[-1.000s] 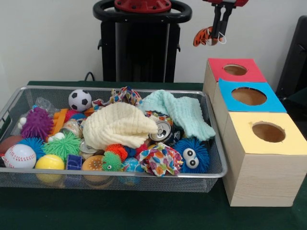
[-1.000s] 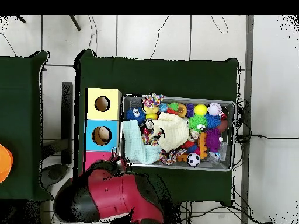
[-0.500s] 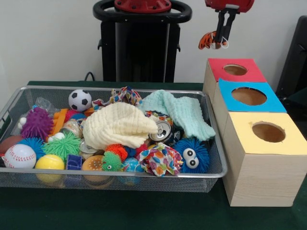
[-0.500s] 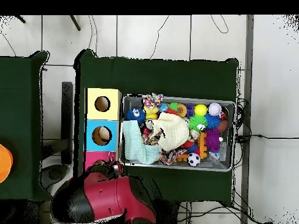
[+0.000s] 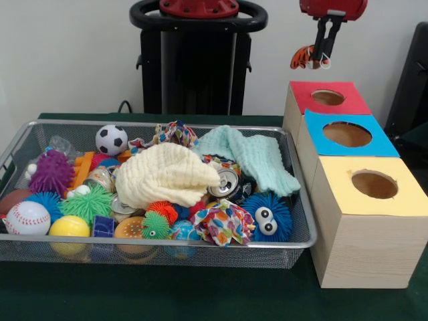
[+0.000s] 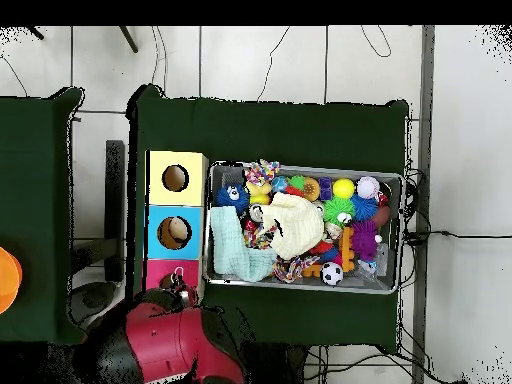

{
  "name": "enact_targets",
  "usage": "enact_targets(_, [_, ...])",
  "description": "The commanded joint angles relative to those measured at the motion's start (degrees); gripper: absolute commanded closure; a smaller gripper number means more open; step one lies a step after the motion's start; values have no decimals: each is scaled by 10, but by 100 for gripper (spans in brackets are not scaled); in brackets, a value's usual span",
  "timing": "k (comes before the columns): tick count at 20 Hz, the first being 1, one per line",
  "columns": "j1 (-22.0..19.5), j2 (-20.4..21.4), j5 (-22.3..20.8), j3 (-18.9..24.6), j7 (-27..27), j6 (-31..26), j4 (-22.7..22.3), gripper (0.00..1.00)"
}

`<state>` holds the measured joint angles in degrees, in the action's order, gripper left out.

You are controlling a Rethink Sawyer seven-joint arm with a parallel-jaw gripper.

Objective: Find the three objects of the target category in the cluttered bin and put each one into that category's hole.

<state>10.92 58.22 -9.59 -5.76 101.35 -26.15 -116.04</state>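
Observation:
My gripper (image 5: pixel 323 59) hangs high above the red-topped box (image 5: pixel 348 101), shut on a small orange, black and white striped toy (image 5: pixel 303 57). The toy dangles just beside the fingers, over the red box's round hole (image 5: pixel 328 97). In the overhead view the red arm (image 6: pixel 165 340) covers part of the red box (image 6: pixel 160 272), and the toy (image 6: pixel 176 291) peeks out at the arm's tip. The wire mesh bin (image 5: pixel 299 242) holds balls, spiky toys, cloths and a can.
Three boxes stand in a row beside the bin: red, blue-topped (image 5: pixel 381 144) and yellow-topped (image 5: pixel 401 200), each with a round hole. In the bin lie a cream cloth (image 5: pixel 164 174), a mint cloth (image 5: pixel 254 155), a soccer ball (image 5: pixel 111 140) and a baseball (image 5: pixel 27 218).
The gripper has carried the striped toy from beside the red box to above its hole. The bin's contents have not moved.

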Motion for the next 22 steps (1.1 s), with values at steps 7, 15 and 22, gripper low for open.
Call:
enact_targets(7, [17,-23,66,-1,167,59,-18,100])
enact_targets(15, [31,-18,70,-8,153,95,-6,100])
enact_targets(22, [24,-19,52,-19,130,138,0,100])
